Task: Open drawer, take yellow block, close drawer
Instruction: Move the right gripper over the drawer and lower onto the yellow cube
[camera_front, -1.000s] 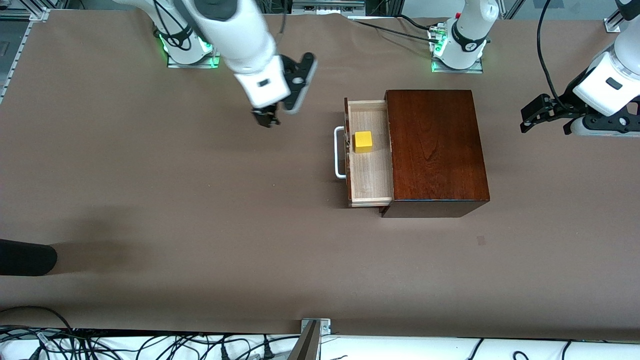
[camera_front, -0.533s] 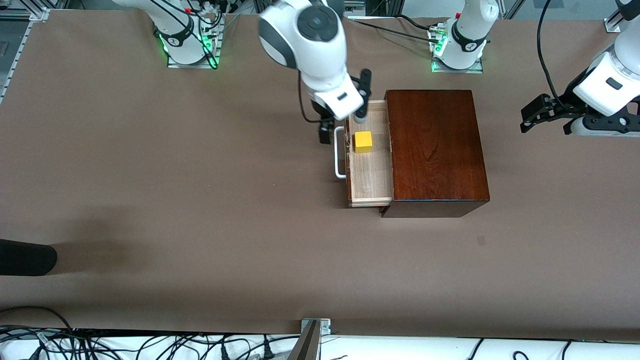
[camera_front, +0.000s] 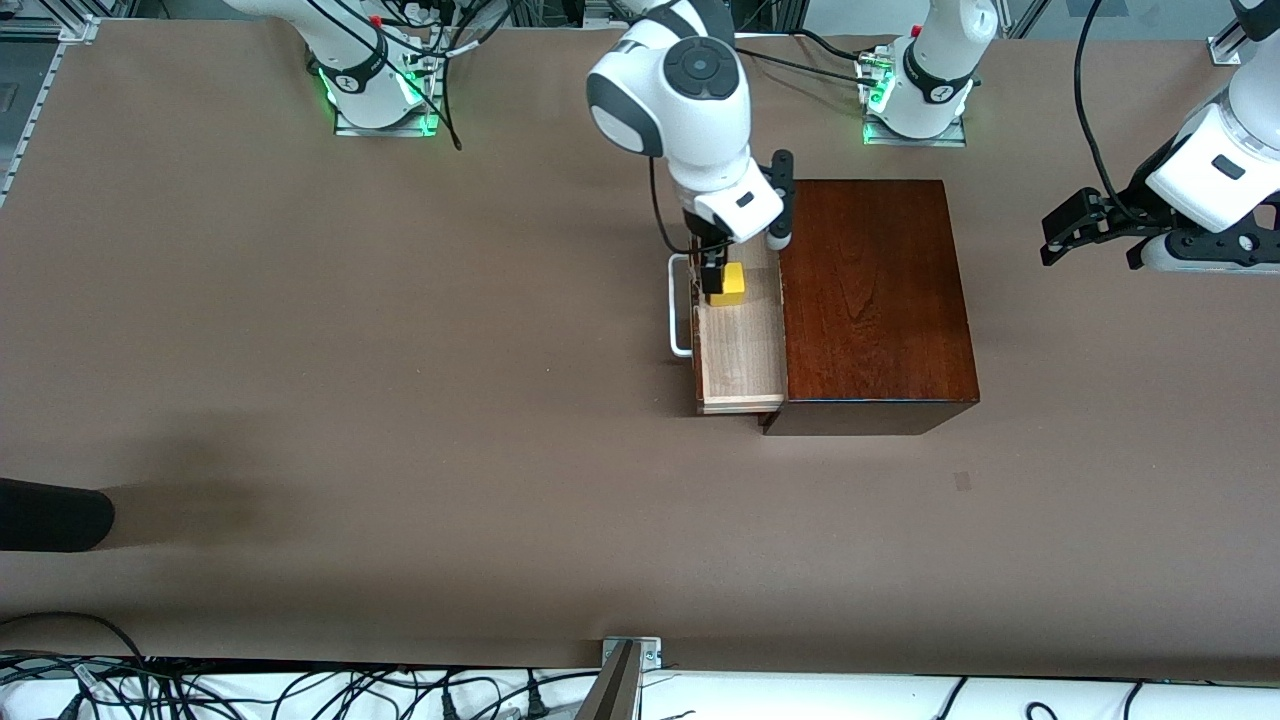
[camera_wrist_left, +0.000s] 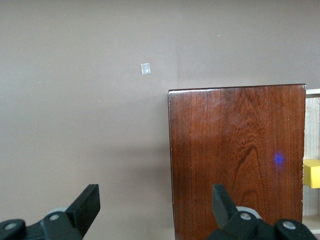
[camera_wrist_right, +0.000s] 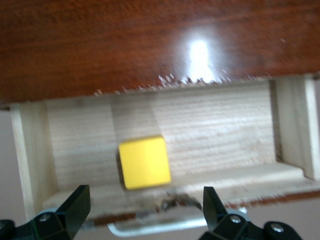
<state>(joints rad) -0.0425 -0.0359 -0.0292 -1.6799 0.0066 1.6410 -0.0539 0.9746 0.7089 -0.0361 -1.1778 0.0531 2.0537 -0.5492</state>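
The drawer (camera_front: 740, 340) stands pulled out of the wooden box (camera_front: 872, 300) toward the right arm's end of the table (camera_front: 400, 400), its handle (camera_front: 678, 305) at that outer end. The yellow block (camera_front: 731, 283) lies in the drawer, in the part farther from the front camera. The right gripper (camera_front: 712, 272) hangs over the drawer, fingers spread, just beside the block. The left gripper (camera_front: 1075, 235), fingers spread, waits over the table's left-arm end, well apart from the box

Glossy dark reddish-brown wooden box (camera_front: 875, 300), smooth lacquered top with visible grain and glare; its pale raw-wood sliding drawer (camera_front: 742, 345) looks matt, with a smooth white bar handle (camera_front: 676, 305). Small bright yellow cube (camera_front: 733, 283) smooth, matt; table (camera_front: 350, 400) under matt brown covering.
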